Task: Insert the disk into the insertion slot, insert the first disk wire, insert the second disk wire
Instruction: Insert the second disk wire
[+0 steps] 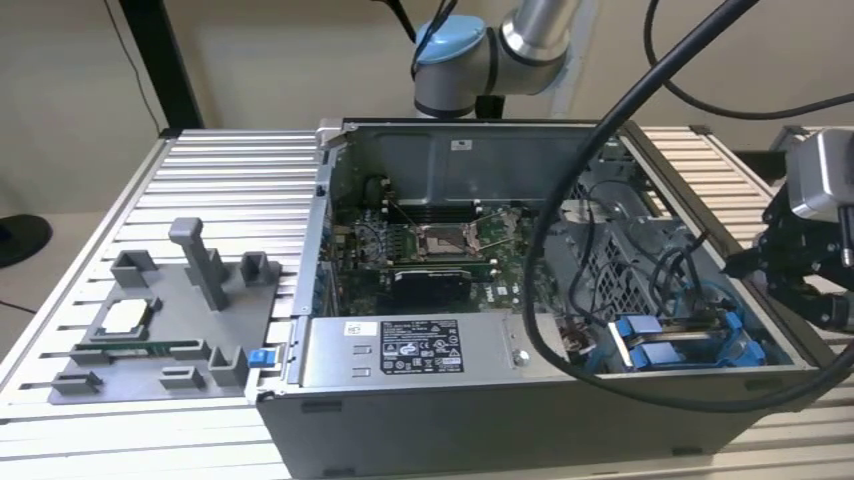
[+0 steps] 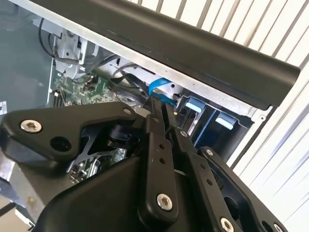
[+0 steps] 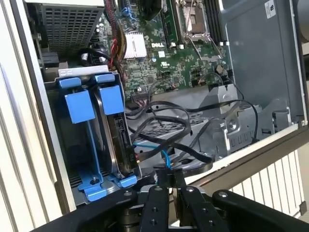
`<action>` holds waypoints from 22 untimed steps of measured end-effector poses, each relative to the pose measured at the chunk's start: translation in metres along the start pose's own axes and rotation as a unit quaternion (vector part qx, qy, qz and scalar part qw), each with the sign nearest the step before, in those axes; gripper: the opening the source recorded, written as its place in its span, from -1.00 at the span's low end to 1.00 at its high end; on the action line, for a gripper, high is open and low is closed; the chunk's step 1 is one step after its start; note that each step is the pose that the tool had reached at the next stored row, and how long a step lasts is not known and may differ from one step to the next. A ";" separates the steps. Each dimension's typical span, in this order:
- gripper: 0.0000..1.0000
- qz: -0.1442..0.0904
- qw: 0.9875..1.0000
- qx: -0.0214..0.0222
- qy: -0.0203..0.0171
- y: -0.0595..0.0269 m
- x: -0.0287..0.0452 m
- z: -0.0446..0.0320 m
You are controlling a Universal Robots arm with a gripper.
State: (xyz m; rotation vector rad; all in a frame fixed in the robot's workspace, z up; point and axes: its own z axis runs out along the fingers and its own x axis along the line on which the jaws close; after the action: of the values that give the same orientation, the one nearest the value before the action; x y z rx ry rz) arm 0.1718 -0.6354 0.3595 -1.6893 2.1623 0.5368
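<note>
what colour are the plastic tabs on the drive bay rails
Bright blue plastic tabs on the grey metal drive bay, clearest in the first wrist view.

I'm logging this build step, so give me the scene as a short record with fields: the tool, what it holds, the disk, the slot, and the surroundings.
grasp: tool shut on a thin blue wire
tool position: at the open case rim, near the drive bay
disk: disk stands seated in the insertion slot
beside the slot: motherboard, exposed
outside the case: grey fixture tray, on the exterior view's left
</note>
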 end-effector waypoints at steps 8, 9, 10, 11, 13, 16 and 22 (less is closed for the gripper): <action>-1.00 0.005 1.000 0.001 -0.007 0.0164 0.0007 -0.0061; -1.00 0.006 1.000 0.002 -0.007 0.0194 0.0012 -0.0065; -1.00 0.006 1.000 0.002 -0.007 0.0223 0.0018 -0.0068; -1.00 0.007 1.000 0.002 -0.007 0.0255 0.0025 -0.0070; -1.00 0.007 1.000 0.002 -0.007 0.0320 0.0040 -0.0074; -1.00 0.008 1.000 0.003 -0.007 0.0431 0.0066 -0.0079; -1.00 0.008 1.000 0.003 -0.008 0.0550 0.0096 -0.0083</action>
State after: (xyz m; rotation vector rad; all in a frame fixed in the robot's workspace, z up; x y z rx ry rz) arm 0.1158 -0.6354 0.3666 -1.6605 2.1663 0.5452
